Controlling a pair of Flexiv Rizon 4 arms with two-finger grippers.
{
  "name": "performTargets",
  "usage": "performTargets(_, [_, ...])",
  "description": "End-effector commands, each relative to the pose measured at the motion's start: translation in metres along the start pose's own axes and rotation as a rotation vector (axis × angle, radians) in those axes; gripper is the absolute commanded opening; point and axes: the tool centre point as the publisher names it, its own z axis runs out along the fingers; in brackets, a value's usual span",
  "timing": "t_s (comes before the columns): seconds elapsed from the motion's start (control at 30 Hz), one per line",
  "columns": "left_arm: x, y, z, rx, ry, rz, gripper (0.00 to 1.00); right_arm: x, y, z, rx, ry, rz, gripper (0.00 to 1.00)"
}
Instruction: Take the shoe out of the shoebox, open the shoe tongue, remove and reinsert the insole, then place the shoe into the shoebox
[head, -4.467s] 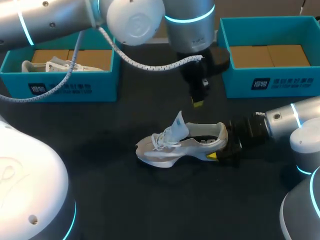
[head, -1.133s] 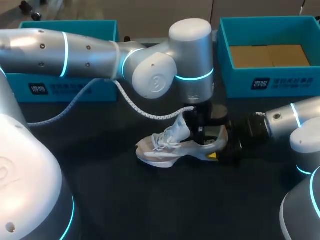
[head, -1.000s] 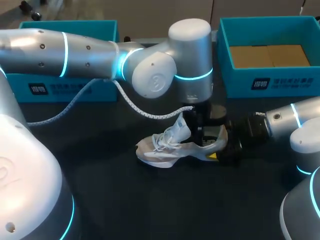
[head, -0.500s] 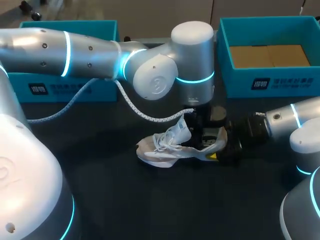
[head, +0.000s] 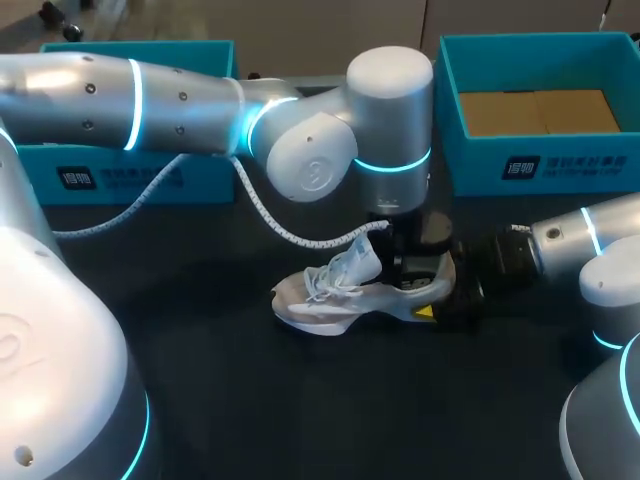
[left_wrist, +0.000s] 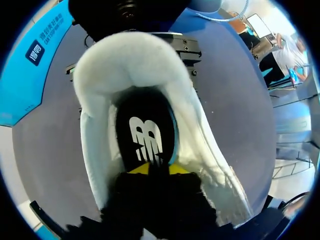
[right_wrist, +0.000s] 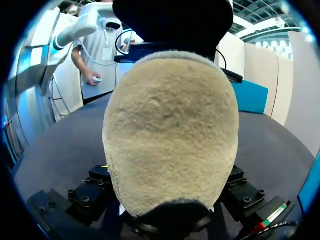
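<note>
- My right arm (head: 570, 245) comes in low and almost level over the table (head: 250, 400). The right gripper (head: 438, 290) is at the back of the white shoe (head: 330, 295) and pinches its heel (right_wrist: 170, 130) from two sides.
- In the head view only that gripper's near yellow tip shows, against the heel's near side. In its own wrist view the heel blocks nearly everything ahead and only a sliver of yellow tip shows.
- The shoe stands upright on its sole in the middle of the table, toe towards my left, with the tongue (head: 362, 262) pulled up and forward.
- My left arm (head: 180, 95) reaches across past the middle. Its wrist points straight down over the shoe's opening.
- The left gripper (left_wrist: 152, 169) is down inside the shoe, on the black insole (left_wrist: 145, 130). I cannot tell whether it grips the insole or merely rests there.
- The insole's front runs out of sight under the gripper body.
- Farther back, the left shoebox (head: 130, 175) is mostly hidden behind my left arm.
- The right shoebox (head: 540, 165) stands well apart from the shoe, showing a bare cardboard floor. Its far right end is cut off.
</note>
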Motion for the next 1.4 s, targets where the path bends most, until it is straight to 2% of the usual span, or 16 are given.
performTargets(0.03, [0.002, 0.005, 0.037, -0.001, 0.0, -0.002, 0.0, 0.0, 0.0, 0.001, 0.003, -0.002, 0.0, 0.0])
performTargets(0.5, [0.01, 0.017, -0.005, 0.056, -0.033, -0.033, 0.0, 0.0, 0.0, 0.001, 0.003, -0.002, 0.0, 0.0])
performTargets(0.8, [0.013, 0.019, -0.02, 0.066, -0.017, -0.019, 0.0, 0.0, 0.0, 0.001, 0.003, -0.002, 0.0, 0.0])
performTargets(1.1, [0.017, 0.026, -0.04, 0.137, 0.011, -0.022, 0.0, 0.0, 0.0, 0.001, 0.003, -0.002, 0.0, 0.0])
performTargets(1.4, [0.018, 0.033, -0.053, 0.156, 0.011, -0.044, 0.0, 0.0, 0.0, 0.001, 0.003, -0.002, 0.0, 0.0])
